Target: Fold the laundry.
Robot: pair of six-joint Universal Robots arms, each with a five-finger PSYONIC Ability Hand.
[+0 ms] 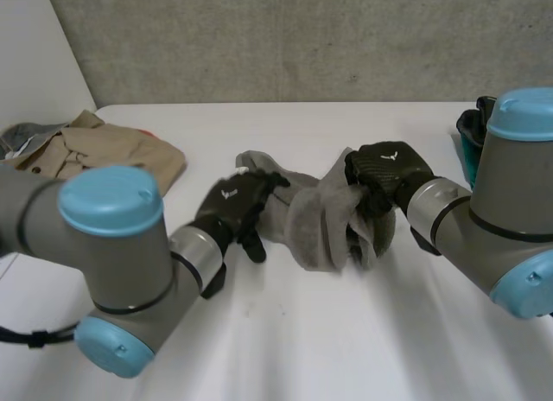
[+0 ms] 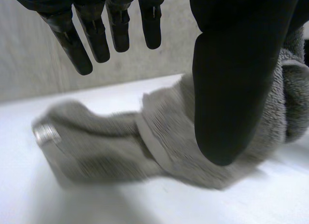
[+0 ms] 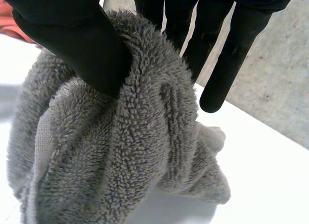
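Cloth point(image 1: 313, 224): long axis runs hand to hand. Right hand point(image 1: 389, 169): pinches the bunched end. Left hand point(image 1: 232, 202): fingers straight, over the flat end.

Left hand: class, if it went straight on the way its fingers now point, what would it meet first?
Probably the grey cloth, lying on the table just beyond the straight fingers of the left hand. How near they are is unclear.
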